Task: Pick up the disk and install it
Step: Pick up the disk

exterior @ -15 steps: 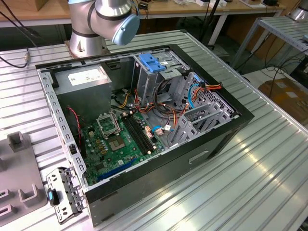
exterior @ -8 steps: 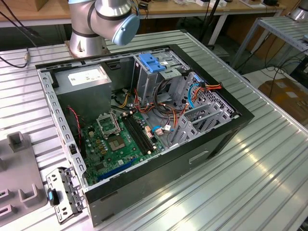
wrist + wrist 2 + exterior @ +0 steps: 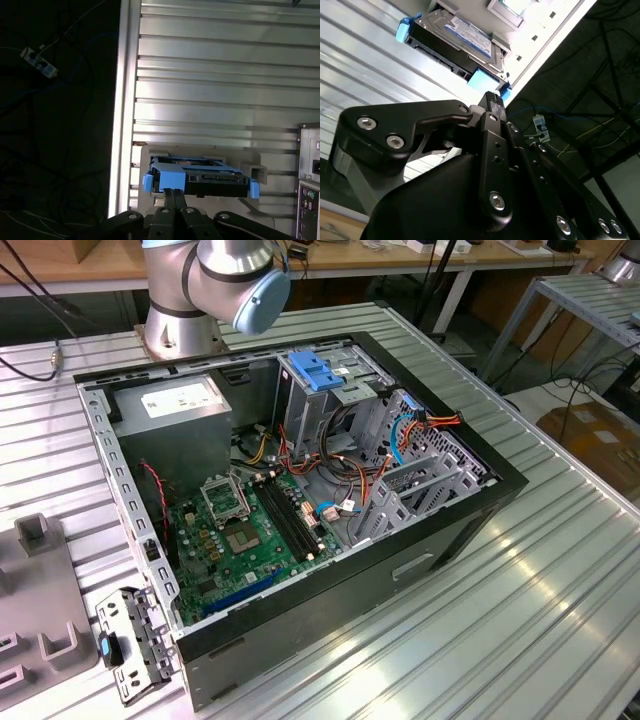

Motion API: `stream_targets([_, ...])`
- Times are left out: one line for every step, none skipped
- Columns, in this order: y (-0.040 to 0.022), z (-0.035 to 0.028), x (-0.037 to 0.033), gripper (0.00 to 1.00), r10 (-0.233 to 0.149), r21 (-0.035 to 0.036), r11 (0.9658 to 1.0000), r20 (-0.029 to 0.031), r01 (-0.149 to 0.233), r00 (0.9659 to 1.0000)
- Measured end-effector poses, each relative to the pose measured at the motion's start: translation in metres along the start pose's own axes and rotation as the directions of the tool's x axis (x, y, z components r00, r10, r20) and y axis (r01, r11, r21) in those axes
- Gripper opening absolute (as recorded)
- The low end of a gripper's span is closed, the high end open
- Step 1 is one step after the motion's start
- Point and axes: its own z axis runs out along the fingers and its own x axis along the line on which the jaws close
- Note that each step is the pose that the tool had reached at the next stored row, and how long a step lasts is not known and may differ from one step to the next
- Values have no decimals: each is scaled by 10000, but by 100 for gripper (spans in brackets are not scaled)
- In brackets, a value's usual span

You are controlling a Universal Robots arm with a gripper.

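Second wrist view: blue-railed dark disk [image 3: 454, 44]

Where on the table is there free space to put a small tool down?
The ribbed table is bare on the exterior view's right of the computer case. Inside the case, cables crowd it; on the exterior view's left, a grey fixture takes the room.

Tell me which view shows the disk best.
The second wrist view: the disk shows its labelled top, a dark side and blue rails. The first wrist view sees the disk end-on, its connector edge between blue rail ends. The exterior view covers the open case.
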Motion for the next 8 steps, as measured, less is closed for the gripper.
stream_targets([0, 0, -2, 11, -98, 1, 10000, -1, 98, 10000])
stream_targets([0, 0, -5, 11, -211, 0, 9998, -5, 211, 9998])
stream_targets([0, 0, -7, 11, -303, 0, 9995, -7, 303, 9995])
stream_targets([-1, 0, -8, 11, -522, -2, 9986, -12, 522, 9986])
stream_targets([0, 0, -8, 11, -811, -2, 9967, -21, 811, 9967])
stream_targets([0, 0, -8, 11, -973, -4, 9953, -25, 973, 9952])
stream_targets([0, 0, -8, 11, -1139, -5, 9935, -28, 1139, 9935])
stream_targets([-1, 0, -8, 11, -1413, -7, 9900, -35, 1413, 9900])
